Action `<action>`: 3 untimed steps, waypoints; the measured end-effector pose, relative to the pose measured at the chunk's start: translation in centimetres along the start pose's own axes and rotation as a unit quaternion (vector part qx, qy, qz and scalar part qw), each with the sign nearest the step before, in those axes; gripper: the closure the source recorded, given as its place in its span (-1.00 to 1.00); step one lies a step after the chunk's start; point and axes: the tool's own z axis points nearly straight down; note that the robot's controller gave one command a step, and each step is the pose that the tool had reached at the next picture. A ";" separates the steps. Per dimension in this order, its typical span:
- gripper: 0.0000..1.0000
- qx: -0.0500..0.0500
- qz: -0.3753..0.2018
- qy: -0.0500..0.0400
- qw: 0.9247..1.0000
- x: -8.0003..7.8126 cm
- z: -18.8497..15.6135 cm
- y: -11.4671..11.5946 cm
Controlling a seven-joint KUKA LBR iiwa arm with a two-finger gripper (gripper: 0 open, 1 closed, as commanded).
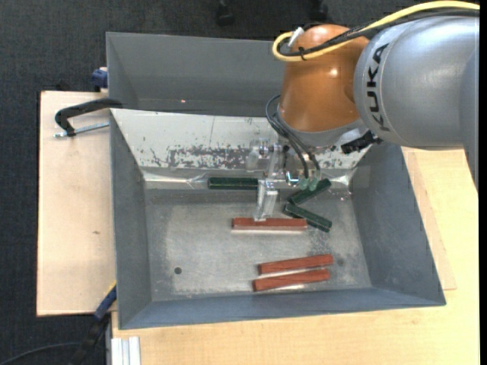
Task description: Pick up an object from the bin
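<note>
My gripper (266, 206) hangs under the arm's wrist over the middle of the bin, a little towards the back. Its metal tip comes down onto a red-brown flat bar (268, 223) that lies crosswise on the floor. Just right of the gripper, two dark green bars form a V: one tilted (310, 191), one lying lower (308, 215). A third dark green bar (232, 182) lies to its left along the foot of the back wall.
Two more red-brown bars (295, 264) (291, 279) lie side by side near the bin's front wall, right of centre. A small dark speck (177, 271) sits on the left floor. The arm reaches in from the right.
</note>
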 end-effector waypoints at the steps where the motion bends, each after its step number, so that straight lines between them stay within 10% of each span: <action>1: -1.00 0.001 0.065 0.001 0.998 2.2 11.1 -6.8; 3: -1.00 -0.001 0.140 -0.005 0.990 2.7 7.6 -5.8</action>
